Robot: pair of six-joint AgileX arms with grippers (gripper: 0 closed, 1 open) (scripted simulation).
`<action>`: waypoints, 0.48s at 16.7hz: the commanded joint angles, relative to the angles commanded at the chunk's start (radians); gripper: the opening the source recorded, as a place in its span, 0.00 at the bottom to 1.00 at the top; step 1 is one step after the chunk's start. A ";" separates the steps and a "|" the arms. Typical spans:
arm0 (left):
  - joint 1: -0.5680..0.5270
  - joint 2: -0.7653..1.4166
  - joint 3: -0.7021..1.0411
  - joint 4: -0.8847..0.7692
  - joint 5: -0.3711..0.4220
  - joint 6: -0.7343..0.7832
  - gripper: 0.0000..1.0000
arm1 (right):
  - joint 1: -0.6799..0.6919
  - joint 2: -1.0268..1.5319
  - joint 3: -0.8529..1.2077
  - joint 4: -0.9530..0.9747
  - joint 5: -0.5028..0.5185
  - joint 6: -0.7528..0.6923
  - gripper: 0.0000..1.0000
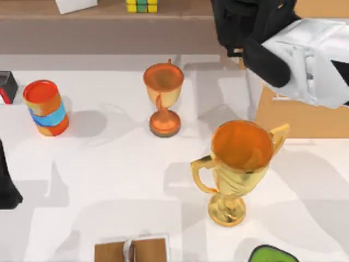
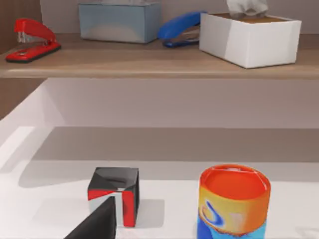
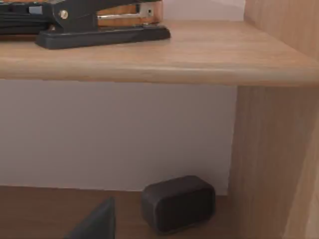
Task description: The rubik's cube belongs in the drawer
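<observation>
The rubik's cube (image 1: 142, 5), with yellow and green tiles, sits on the brown shelf (image 1: 109, 16) at the back of the table, cut by the frame's edge. The drawer (image 1: 305, 117) shows as a tan wooden surface at the right, partly covered by my right arm. My right gripper (image 1: 248, 24) hangs over the back right, right of the cube and above the drawer's far corner. My left gripper (image 1: 8, 185) stays at the table's left edge, facing the striped can (image 2: 233, 201).
A small orange-gold trophy (image 1: 163, 98) stands mid-table and a large two-handled one (image 1: 240, 169) in front of the drawer. The striped can (image 1: 46, 107) and a red-black block (image 2: 114, 194) are at the left. A brown clasp box (image 1: 131, 250) lies at the front. A dark rounded box (image 3: 178, 203) sits under the shelf.
</observation>
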 joint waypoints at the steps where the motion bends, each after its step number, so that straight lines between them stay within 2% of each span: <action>1: 0.000 0.000 0.000 0.000 0.000 0.000 1.00 | 0.025 0.107 0.072 0.029 0.029 0.004 1.00; 5: 0.000 0.000 0.000 0.000 0.000 0.000 1.00 | 0.091 0.462 0.303 0.128 0.119 0.022 1.00; 8: 0.000 0.000 0.000 0.000 0.000 0.000 1.00 | 0.108 0.628 0.404 0.180 0.159 0.034 1.00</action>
